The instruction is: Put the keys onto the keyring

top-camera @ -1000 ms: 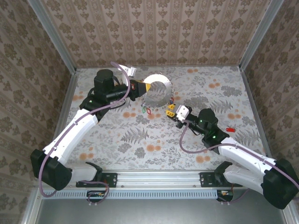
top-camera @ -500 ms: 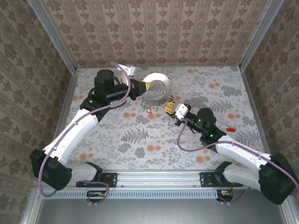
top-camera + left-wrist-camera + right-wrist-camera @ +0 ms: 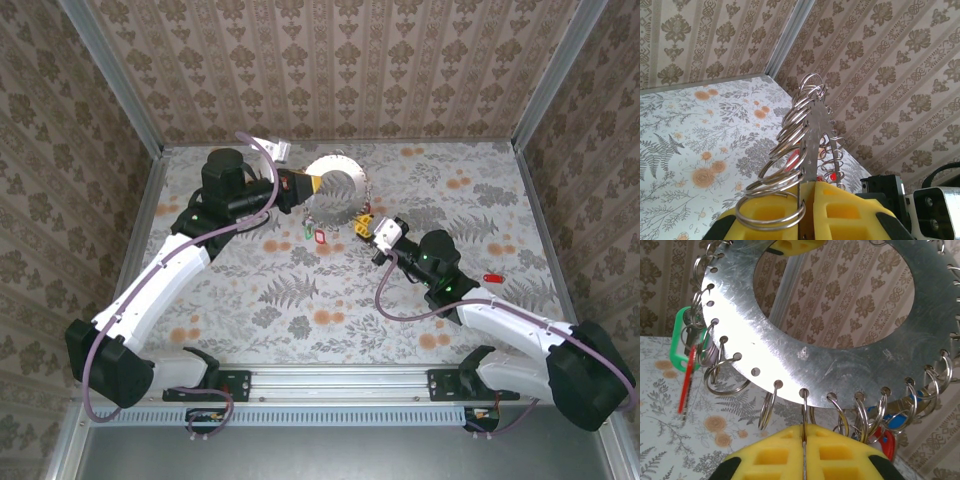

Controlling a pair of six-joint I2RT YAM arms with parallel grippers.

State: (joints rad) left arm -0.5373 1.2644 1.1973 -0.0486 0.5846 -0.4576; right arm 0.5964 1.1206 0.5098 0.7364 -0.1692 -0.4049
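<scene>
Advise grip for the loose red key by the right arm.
Take the red key from straight above, fingers across its narrow width, probably mid-length. It lies flat on the table, long axis left to right, so a side approach looks poor.

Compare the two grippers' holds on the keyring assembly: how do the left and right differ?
The left gripper clamps the rim of the flat perforated keyring itself; the right gripper pinches only one small split ring hanging from a hole in it. In the top view, the left gripper comes in from the keyring's left side, the right gripper from its lower right. Both have yellow pads and are shut.
</scene>
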